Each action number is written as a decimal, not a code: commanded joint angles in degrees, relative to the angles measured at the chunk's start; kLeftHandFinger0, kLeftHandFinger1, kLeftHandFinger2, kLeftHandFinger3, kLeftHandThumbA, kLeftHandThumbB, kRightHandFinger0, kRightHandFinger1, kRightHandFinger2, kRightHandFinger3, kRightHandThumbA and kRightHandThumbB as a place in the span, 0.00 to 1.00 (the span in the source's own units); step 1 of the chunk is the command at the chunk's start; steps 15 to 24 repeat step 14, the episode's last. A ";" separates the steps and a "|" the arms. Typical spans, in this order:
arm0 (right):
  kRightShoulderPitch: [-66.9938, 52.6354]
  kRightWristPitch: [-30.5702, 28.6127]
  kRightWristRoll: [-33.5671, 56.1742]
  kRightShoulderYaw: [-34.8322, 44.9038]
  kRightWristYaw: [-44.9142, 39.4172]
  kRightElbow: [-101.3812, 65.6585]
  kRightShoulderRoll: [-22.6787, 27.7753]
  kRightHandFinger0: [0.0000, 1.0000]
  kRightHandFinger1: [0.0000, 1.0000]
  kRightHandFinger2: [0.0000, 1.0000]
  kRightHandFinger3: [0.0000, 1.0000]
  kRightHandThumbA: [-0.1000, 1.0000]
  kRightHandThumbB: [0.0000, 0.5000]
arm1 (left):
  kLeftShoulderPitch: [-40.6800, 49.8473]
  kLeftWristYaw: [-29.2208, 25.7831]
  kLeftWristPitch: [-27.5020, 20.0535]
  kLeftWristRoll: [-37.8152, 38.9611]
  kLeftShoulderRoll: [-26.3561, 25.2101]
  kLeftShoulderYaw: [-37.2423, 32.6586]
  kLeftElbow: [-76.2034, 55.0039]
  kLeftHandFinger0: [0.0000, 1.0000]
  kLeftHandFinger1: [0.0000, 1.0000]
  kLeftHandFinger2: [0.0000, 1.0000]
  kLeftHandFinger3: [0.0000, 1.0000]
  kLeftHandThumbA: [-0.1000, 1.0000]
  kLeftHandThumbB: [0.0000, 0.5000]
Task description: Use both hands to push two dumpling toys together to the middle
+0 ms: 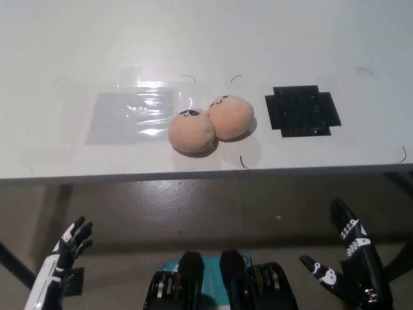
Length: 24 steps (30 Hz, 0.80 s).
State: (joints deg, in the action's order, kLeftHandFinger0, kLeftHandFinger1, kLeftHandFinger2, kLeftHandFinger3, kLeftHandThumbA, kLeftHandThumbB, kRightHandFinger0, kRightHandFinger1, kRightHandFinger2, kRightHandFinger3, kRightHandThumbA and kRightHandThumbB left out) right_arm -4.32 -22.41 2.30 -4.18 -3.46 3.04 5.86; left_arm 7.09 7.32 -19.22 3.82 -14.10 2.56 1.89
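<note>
Two peach-coloured dumpling toys sit touching each other on the white table (206, 39), near its front edge. The left toy (191, 130) is slightly nearer to me; the right toy (230, 117) sits just behind it. Each has a small drawn face on top. My white left hand (64, 248) is low at the bottom left, below the table edge, open with fingers spread. My black right hand (345, 258) is low at the bottom right, also open. Both hands are far from the toys and touch nothing.
A grey taped rectangle (132, 115) lies left of the toys and a black cross-shaped patch (302, 110) lies right of them. The table's front edge (206, 175) runs across the picture, with floor below it.
</note>
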 commanded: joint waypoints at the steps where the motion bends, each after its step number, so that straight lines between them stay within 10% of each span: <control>1: 1.24 -4.52 1.17 1.34 -1.03 0.57 0.27 1.00 1.00 1.00 1.00 1.00 0.63 | -1.27 0.66 -4.07 0.80 -0.64 0.64 0.75 1.00 1.00 1.00 1.00 1.00 0.80; 24: 1.21 -3.23 1.08 2.83 -0.66 0.09 0.81 1.00 1.00 1.00 1.00 1.00 0.66 | -3.75 0.86 -5.21 2.12 -0.20 1.54 2.77 1.00 1.00 1.00 1.00 1.00 0.67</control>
